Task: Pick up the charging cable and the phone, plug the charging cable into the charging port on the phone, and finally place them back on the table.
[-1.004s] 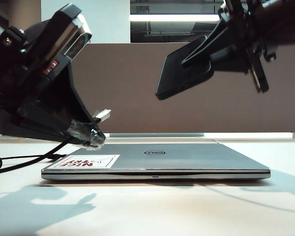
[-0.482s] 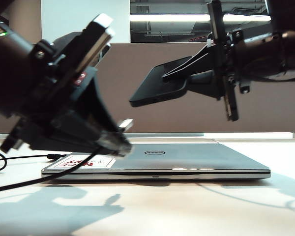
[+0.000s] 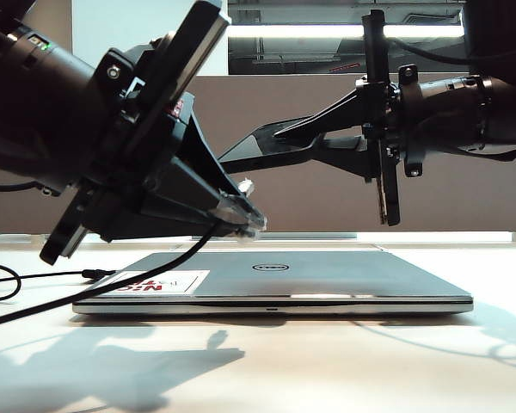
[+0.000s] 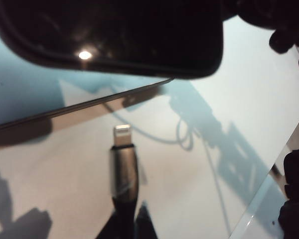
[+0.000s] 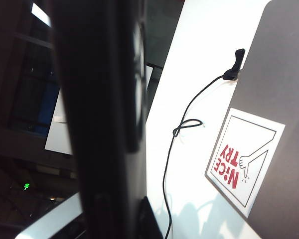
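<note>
White desk surface, the table (image 3: 344,361), runs in front of a grey-brown partition panel (image 3: 310,163), with a lit ceiling strip visible above it

At the left gripper (image 3: 241,215), the fingers are clenched on the charging cable (image 4: 123,172), just behind its plug. The small silver plug (image 4: 122,136) pokes out past the fingertips, tilted upward over the closed silver laptop (image 3: 327,275). In the left wrist view the plug points at the dark edge of the phone (image 4: 114,35) hanging just ahead of it, a gap still between the two. The black cord trails down from the gripper and off across the table to the left.

At the right gripper (image 3: 279,133), the fingers are clamped tight on the phone (image 3: 271,151), held in the air nearly level, edge-on to the exterior camera, above the laptop. Its free end reaches toward the left gripper; plug and phone are near but apart. In the right wrist view the phone runs down the left half of the frame as a dark slab.

Below, the laptop lies flat on the table, a red-lettered sticker (image 5: 244,162) on its lid. A second thin black cord (image 5: 179,129) with an all-black plug rests by the laptop's edge
</note>
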`<state>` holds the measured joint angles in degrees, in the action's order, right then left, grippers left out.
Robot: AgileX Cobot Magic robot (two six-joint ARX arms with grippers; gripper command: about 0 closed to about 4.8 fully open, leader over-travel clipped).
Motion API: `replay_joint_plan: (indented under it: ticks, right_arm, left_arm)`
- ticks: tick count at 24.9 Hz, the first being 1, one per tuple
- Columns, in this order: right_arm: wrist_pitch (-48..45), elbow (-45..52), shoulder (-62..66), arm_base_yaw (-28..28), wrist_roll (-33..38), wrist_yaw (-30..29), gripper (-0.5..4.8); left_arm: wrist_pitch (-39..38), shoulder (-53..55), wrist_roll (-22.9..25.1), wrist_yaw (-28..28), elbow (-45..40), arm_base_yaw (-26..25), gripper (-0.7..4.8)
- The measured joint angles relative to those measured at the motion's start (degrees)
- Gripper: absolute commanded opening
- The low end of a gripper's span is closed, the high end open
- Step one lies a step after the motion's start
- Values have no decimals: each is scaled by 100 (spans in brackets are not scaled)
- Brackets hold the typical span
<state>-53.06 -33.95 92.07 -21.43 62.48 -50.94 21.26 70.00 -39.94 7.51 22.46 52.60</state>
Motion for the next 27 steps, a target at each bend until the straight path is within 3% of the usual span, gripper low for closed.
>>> replay_joint_plan:
  ticks: [27]
  right_arm:
    - [-345,378,133,-2,74,-22,-5]
  left_arm:
    - [463,282,-280,0,-17,-2,-6]
